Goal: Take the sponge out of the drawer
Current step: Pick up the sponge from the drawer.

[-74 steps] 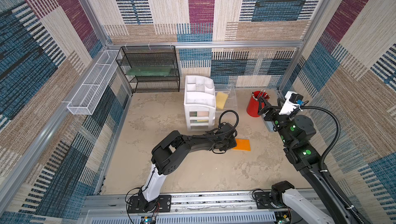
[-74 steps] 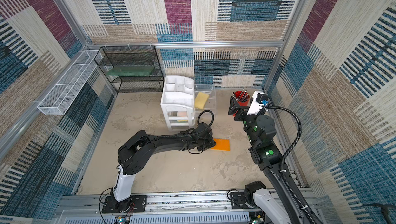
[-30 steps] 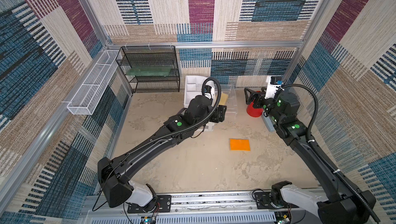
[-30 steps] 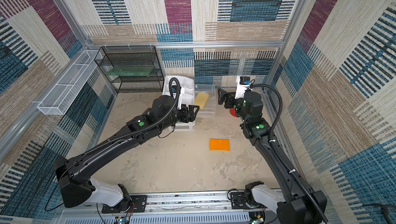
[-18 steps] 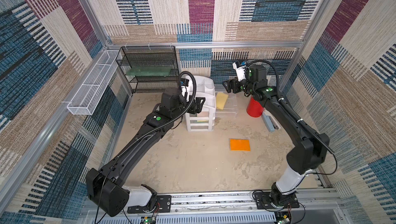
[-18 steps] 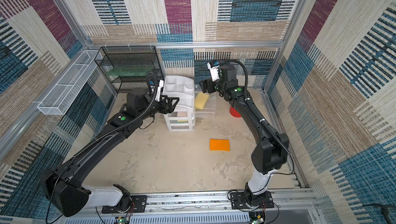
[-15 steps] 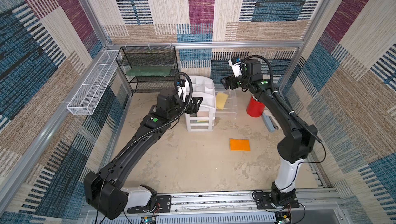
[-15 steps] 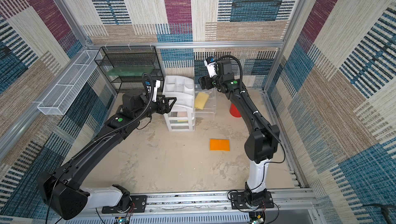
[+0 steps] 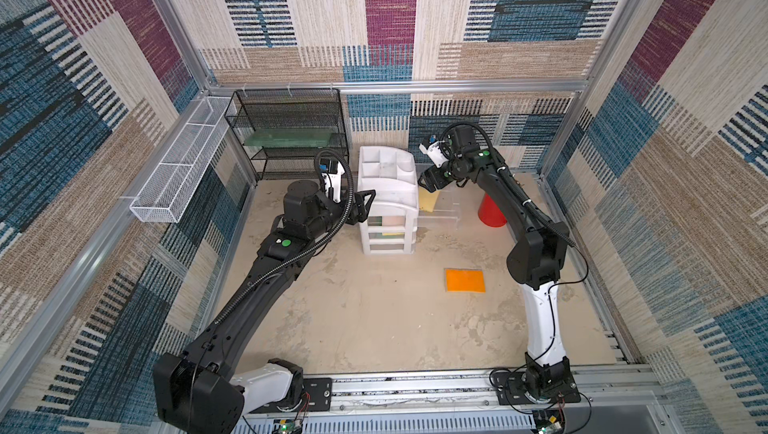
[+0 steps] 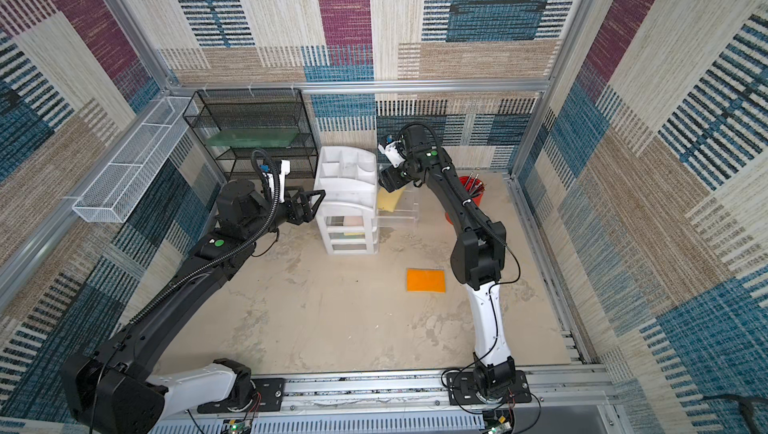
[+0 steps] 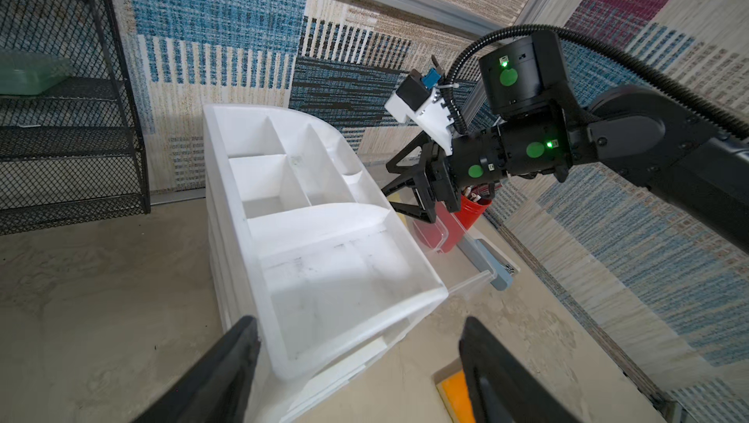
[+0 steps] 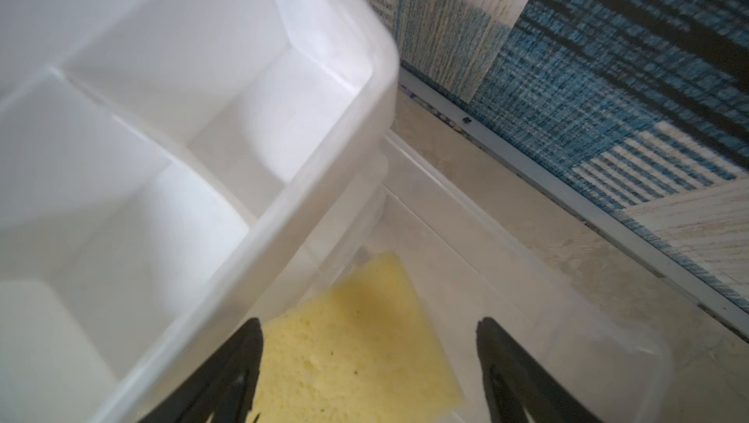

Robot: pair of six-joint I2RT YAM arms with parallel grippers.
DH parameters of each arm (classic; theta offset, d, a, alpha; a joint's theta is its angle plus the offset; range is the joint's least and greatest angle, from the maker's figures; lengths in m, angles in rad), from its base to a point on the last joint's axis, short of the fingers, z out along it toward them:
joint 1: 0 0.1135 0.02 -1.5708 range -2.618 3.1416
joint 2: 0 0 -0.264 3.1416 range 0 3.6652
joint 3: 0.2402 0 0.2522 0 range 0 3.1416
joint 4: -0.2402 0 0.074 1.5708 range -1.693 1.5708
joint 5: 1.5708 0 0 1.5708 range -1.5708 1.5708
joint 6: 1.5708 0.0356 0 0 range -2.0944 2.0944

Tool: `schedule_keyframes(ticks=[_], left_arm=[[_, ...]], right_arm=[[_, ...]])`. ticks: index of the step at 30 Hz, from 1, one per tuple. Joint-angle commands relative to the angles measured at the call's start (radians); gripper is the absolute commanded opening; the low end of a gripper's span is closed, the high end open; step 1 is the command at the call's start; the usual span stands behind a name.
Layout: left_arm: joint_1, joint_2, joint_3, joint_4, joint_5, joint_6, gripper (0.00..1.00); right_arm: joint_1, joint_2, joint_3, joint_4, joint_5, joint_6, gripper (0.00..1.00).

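Pale yellow sponge lies in the white plastic drawer tower's pulled-out clear drawer, at three o'clock; right gripper spread above it, left gripper spread too.

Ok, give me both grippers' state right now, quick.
Left gripper: open, holding nothing, fingers either side of the white drawer tower's top corner.
Right gripper: open, holding nothing, over the yellow sponge.

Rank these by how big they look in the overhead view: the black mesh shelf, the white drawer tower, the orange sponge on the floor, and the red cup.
1. black mesh shelf
2. white drawer tower
3. orange sponge
4. red cup, though the right arm hides part of it, so its place against the sponge is unsure.
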Motion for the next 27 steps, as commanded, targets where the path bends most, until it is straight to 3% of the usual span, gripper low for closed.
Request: schedule_keyframes(ticks=[1, 16, 18, 23, 27], left_arm=[[0.009, -0.001, -0.014, 0.054, 0.028, -0.033, 0.80], [0.018, -0.025, -0.058, 0.072, 0.031, -0.078, 0.80], [0.018, -0.026, -0.060, 0.073, 0.030, -0.082, 0.80], [0.019, -0.035, -0.061, 0.071, 0.022, -0.082, 0.80], [0.019, -0.051, -0.064, 0.055, 0.019, -0.079, 0.80]], right_arm=[[0.003, 0.018, -0.010, -0.027, -0.015, -0.031, 0.81], [0.019, 0.063, -0.016, -0.011, 0.112, -0.004, 0.79], [0.024, 0.068, -0.019, -0.026, 0.111, -0.008, 0.72], [0.044, 0.070, -0.023, -0.035, 0.121, -0.012, 0.41], [0.056, 0.067, 0.008, -0.029, 0.177, 0.027, 0.29]])
